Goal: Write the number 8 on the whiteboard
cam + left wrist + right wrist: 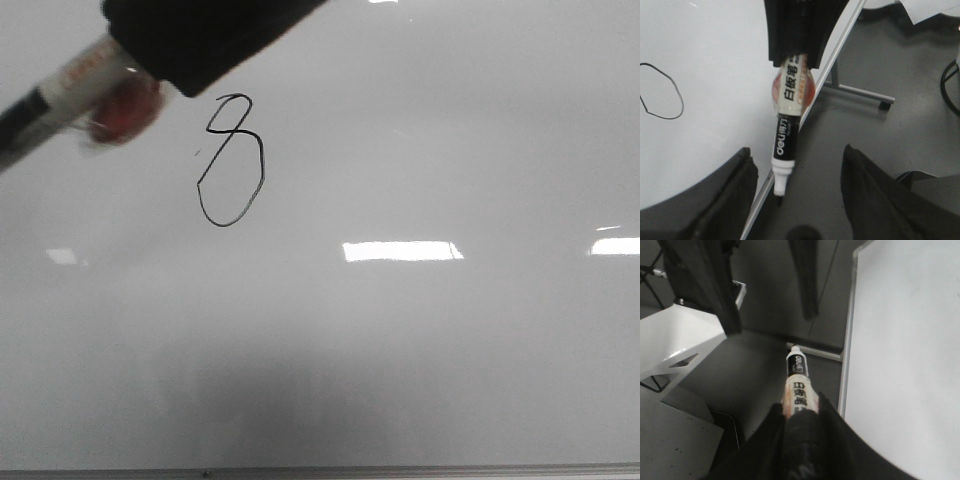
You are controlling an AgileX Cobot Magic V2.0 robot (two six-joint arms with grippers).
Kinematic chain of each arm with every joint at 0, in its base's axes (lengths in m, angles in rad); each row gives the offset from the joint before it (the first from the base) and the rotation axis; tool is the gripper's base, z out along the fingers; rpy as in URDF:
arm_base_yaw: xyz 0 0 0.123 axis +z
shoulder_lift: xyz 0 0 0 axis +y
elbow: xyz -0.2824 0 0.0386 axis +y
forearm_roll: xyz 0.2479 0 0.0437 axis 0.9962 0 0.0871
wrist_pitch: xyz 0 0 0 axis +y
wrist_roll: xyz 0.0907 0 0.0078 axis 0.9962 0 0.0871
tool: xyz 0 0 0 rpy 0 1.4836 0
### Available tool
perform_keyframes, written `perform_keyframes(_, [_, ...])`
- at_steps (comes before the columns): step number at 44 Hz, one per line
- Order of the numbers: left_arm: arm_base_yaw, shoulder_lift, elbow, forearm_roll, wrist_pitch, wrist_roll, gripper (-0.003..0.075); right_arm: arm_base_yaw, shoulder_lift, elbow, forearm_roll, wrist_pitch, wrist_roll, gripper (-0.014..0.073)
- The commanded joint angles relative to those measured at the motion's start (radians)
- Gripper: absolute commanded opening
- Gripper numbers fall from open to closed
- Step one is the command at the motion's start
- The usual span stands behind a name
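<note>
The number 8 point(232, 165) is drawn in thin black line on the whiteboard point(420, 150), upper left of centre. Its lower loop shows in the left wrist view point(662, 92). My right gripper point(200, 40) is shut on a black-and-white marker point(70, 85), up and to the left of the 8. It is clear of the figure. In the right wrist view my right gripper point(800, 407) clamps the marker point(796, 375) beside the board's edge point(846, 365). My left gripper point(796, 150) is open and empty; the marker's bare tip point(777, 201) hangs between its fingers.
A thin grey frame point(400, 470) runs along the board's bottom edge. The board's metal stand foot point(860, 92) rests on the grey floor, with a dark cable point(950, 85) nearby. A white cabinet point(675, 340) stands beside the board.
</note>
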State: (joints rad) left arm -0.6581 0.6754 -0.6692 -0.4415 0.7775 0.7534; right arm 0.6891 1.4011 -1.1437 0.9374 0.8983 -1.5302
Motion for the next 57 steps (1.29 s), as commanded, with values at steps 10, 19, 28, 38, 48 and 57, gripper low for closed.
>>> perform_keyframes(10, [0.0, 0.018, -0.04, -0.061, -0.024, 0.069, 0.0317, 0.121, -0.038, -0.105, 0.004, -0.02, -0.011, -0.0067])
perform_keyframes(19, [0.0, 0.018, -0.04, -0.061, -0.02, 0.069, 0.0194, 0.123, -0.033, -0.105, -0.028, -0.026, -0.011, -0.0067])
perform_keyframes(28, [0.0, 0.018, -0.04, -0.061, -0.02, 0.071, 0.0066, 0.123, -0.024, -0.105, -0.044, -0.024, -0.011, -0.0067])
perform_keyframes(38, [0.0, 0.018, -0.04, -0.061, -0.02, 0.071, -0.0021, 0.123, -0.024, -0.105, -0.047, -0.04, 0.026, 0.0014])
perform_keyframes(48, [0.0, 0.018, -0.04, -0.061, -0.025, 0.046, -0.0021, 0.119, -0.04, -0.105, -0.046, -0.094, 0.215, 0.0393])
perform_keyframes(57, [0.0, 0.101, -0.049, 0.097, -0.128, -0.26, -0.002, 0.04, -0.136, -0.104, -0.052, -0.091, 0.333, 0.0415])
